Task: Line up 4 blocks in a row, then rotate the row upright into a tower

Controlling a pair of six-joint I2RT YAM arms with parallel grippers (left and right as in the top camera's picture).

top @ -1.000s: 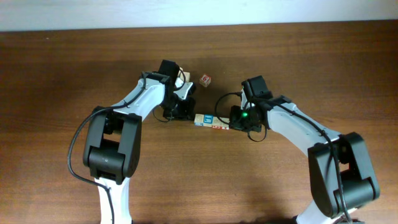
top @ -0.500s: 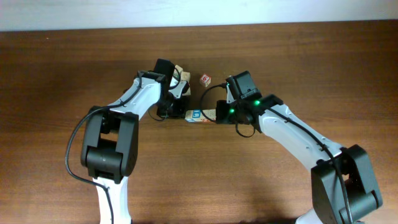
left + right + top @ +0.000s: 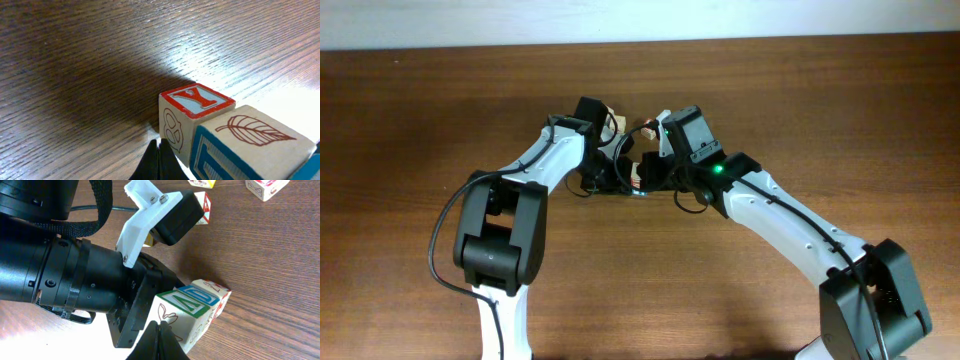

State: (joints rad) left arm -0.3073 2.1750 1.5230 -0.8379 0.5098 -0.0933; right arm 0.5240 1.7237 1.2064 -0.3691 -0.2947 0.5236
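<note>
Blocks, the small pale wooden letter cubes (image 3: 190,312), lie packed side by side on the brown wooden table (image 3: 820,100), hemmed in between your two arms near its middle. Your left gripper (image 3: 159,154) and right gripper (image 3: 159,340) both have their jaws pressed together on nothing, so each looks to be serving as a blunt pusher at the row. Judging by that, you are mid-turn rather than finished: the arms close on the row from opposite sides. You cannot tell from these views how much turning is left.

Overhead gives you only the layout of the arms, because the cubes are almost wholly hidden under the wrists. The right wrist view shows three cubes in line: a green-topped cube (image 3: 184,301) nearest the fingertips, a blue-topped cube (image 3: 202,294) behind it, then a red-marked cube (image 3: 222,296). The left gripper's black body sits against the near one. Loose cubes (image 3: 202,205) lie well apart beyond. Only the left wrist view shows a blue-faced cube with a leaf drawing (image 3: 252,132) touching a cube topped by a red-bordered Y (image 3: 197,100). Whether that one belongs to the four is unclear.
</note>
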